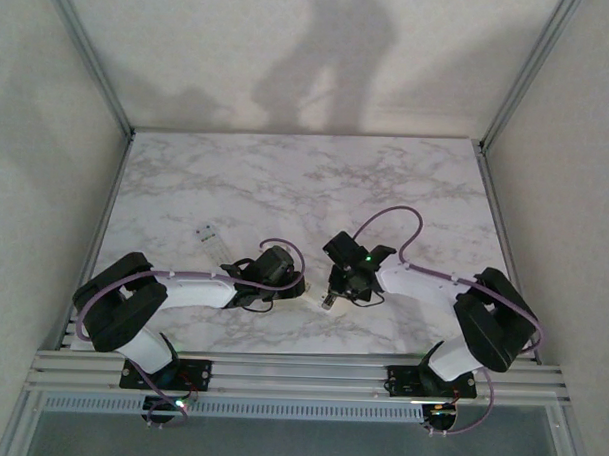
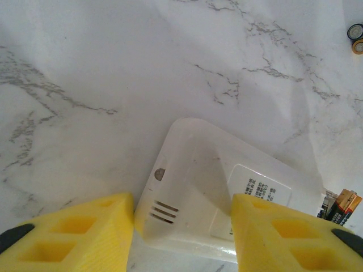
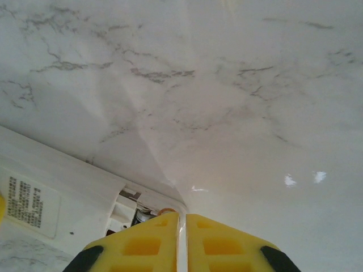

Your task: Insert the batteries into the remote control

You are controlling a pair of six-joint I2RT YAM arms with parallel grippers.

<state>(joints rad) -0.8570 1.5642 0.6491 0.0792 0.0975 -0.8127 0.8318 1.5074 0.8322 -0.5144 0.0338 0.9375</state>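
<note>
Left gripper (image 1: pixel 293 284), top view: low over the marble tabletop (image 1: pixel 306 178) near the front rail (image 1: pixel 300 368), tips pointing at right gripper (image 1: pixel 332 300), the two nearly touching. Off to the left arm's far side, well apart: small white remote (image 1: pixel 212 235). Pale enclosure walls (image 1: pixel 49 99) on three sides, alu posts (image 1: pixel 91 50) at the corners (plenty of free table behind, little btwn the arms).

Left wrist view: yellow pads (image 2: pixel 79 232) clamped across the remote control (image 2: pixel 198 164), back side up, label (image 2: pixel 262 190) and vent slots (image 2: pixel 161 209) showing. At the remote's far end, right edge of frame: batteries (image 2: pixel 342 205). Up in the top corner, well apart: two loose batteries (image 2: pixel 356 38). Judged light, stiff, hollow plastic w/ a glossy skin, so prob. slippery on the polished top. Best held across the width mid-body, clear of the battery end.

Right wrist view: fingers (image 3: pixel 142 243) pressed almost together, only a sliver btwn them. Cannot tell whether anything is pinched, though an orange tip (image 3: pixel 165 212) peeks just above them. Just beside: open battery bay (image 3: pixel 127 205), metal contact visible. Cells judged small, dense, rigid and round (will roll if dropped). Best taken across the barrel, ends left free for the contacts. Glare spots on the tabletop: smooth, hard, no hold for a sliding remote.
</note>
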